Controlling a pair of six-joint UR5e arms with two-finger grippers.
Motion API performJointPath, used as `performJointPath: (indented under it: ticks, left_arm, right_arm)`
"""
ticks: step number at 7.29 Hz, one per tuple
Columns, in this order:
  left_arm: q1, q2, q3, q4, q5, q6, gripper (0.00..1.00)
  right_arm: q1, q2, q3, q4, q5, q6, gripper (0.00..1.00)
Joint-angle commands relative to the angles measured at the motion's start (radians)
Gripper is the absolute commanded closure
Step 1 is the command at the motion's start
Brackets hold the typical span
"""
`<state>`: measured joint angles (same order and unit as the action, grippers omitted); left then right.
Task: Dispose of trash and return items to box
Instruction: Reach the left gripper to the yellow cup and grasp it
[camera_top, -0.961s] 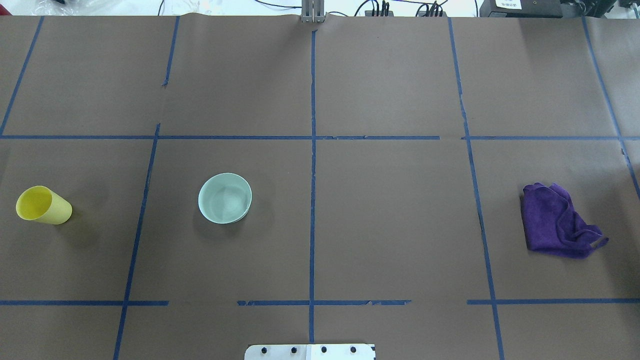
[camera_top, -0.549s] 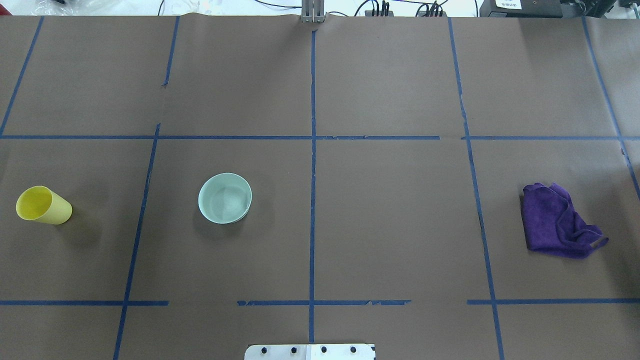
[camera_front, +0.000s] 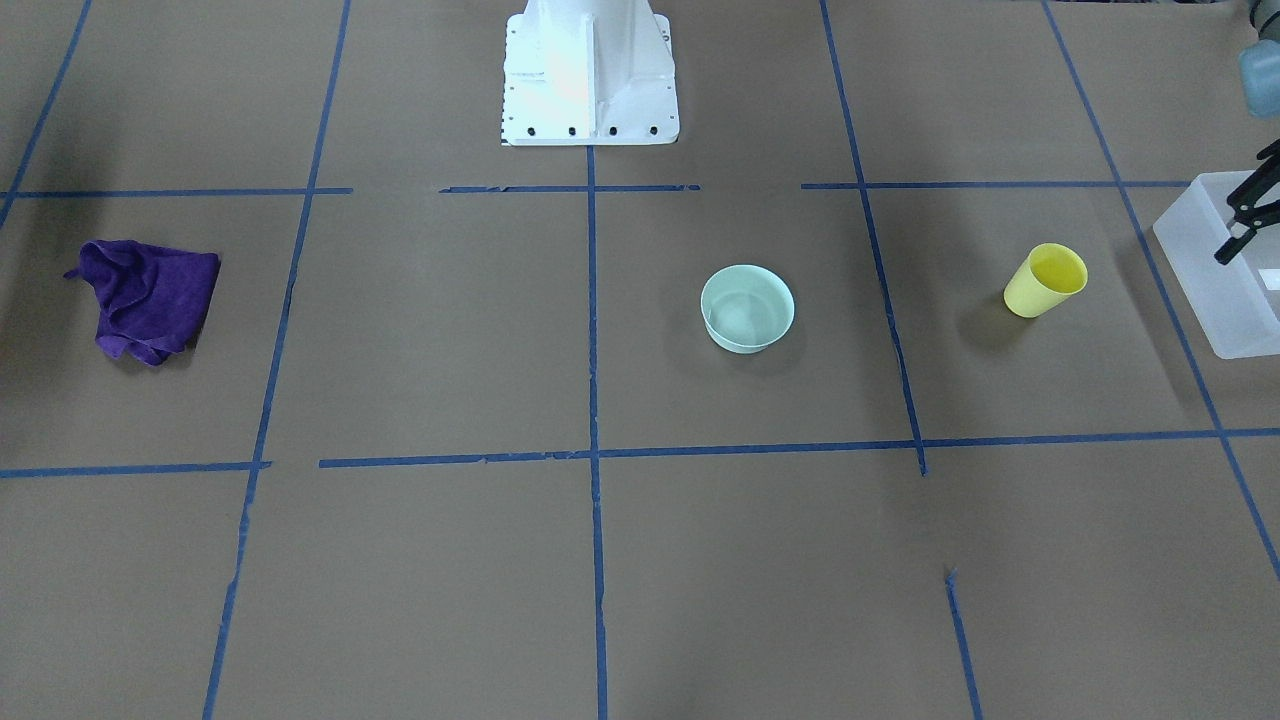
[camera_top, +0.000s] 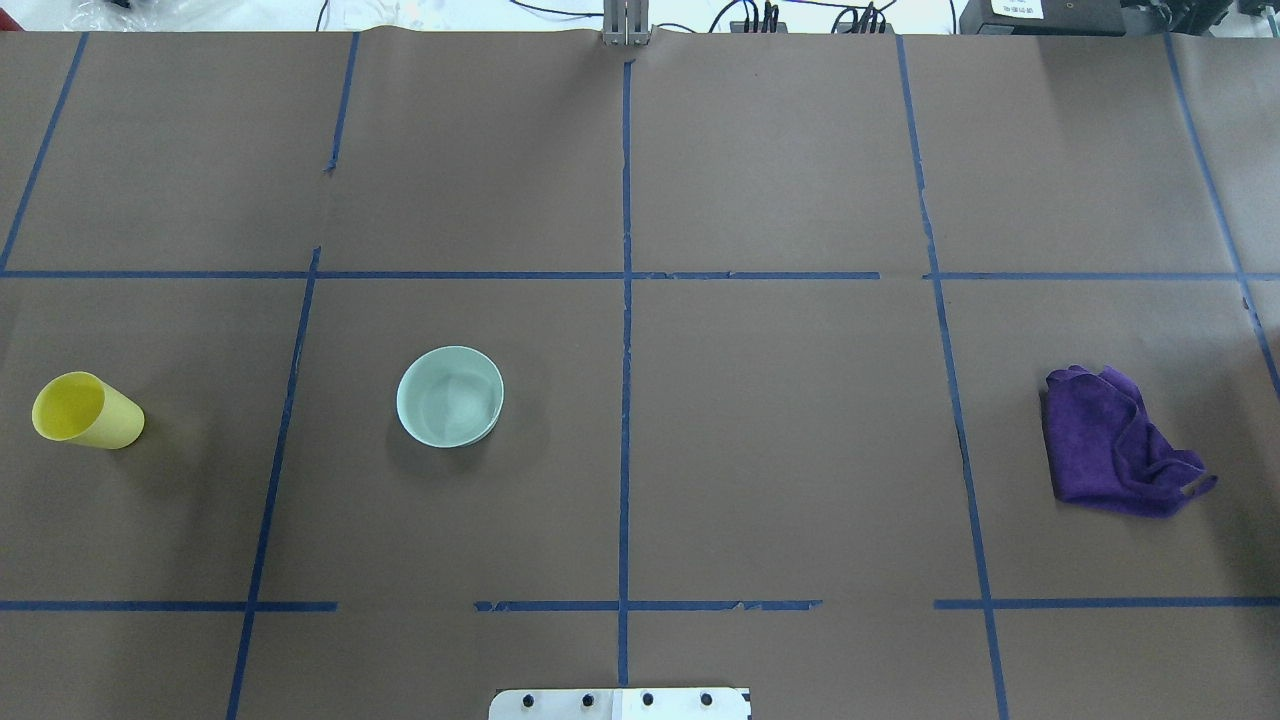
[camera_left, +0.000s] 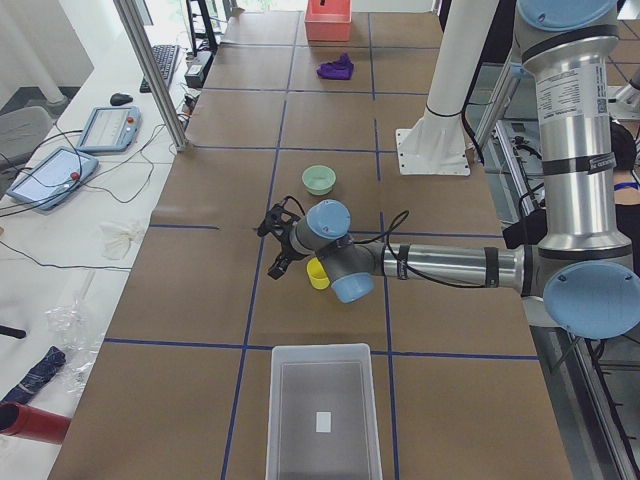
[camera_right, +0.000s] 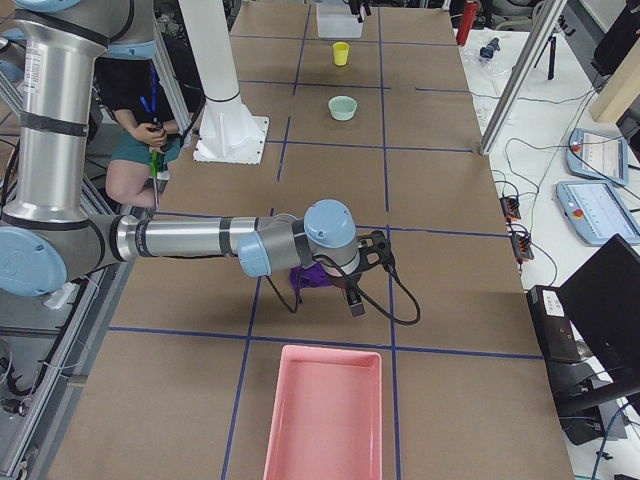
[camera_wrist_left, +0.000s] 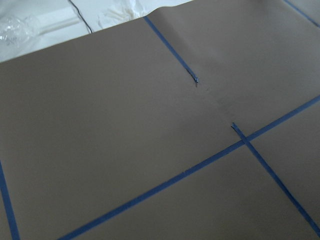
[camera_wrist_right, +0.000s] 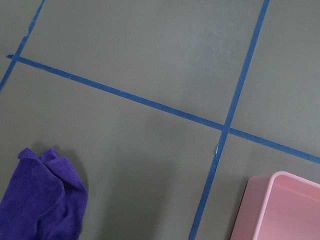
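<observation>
the yellow cup (camera_top: 88, 410) stands on its small end with its open side up, on the robot's left side of the tabletop (camera_top: 780, 450). it is not in the white box (camera_left: 323, 415) yet. the box sits at that same end of the tabletop, near the cup but not touching it, so i think the cup only needs a short trip.

a green bowl (camera_top: 450, 396) sits open side up, closer to the middle. a purple cloth (camera_top: 1115, 440) lies in a crumpled heap on the robot's right side, near a pink bin (camera_right: 323, 415). i think each bin is put at an end so that one arm can reach it.

the left tool (camera_left: 272, 245) hangs in the air near the cup and touches nothing. its two fingers are apart. the front view cuts it off at the edge. its own camera sees only bare brown tabletop and blue tape lines (camera_wrist_left: 190, 172).

the right tool (camera_right: 368, 272) hangs near the cloth and holds nothing that i can see. it shows in the side view, and its fingers are apart.

the white box has a small white label (camera_left: 322, 422) on it. it is too small to read. i can read no other words.
</observation>
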<state>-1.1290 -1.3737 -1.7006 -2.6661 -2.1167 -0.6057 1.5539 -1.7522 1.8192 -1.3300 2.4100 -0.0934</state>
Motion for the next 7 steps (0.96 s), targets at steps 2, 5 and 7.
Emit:
performJointPath:
  ticks: [2, 5, 7]
  left_arm:
    - [0.155, 0.079, 0.01, -0.055, 0.127, -0.174, 0.25]
    - [0.209, 0.091, 0.021, -0.057, 0.142, -0.175, 0.37]
    - [0.213, 0.091, 0.022, -0.057, 0.142, -0.174, 0.92]
  right_arm:
    - [0.0, -0.006, 0.0, 0.0, 0.0, 0.0, 0.0]
    - [0.0, -0.009, -0.003, 0.0, 0.0, 0.0, 0.0]
    - [0.002, -0.012, -0.003, 0.0, 0.0, 0.0, 0.0]
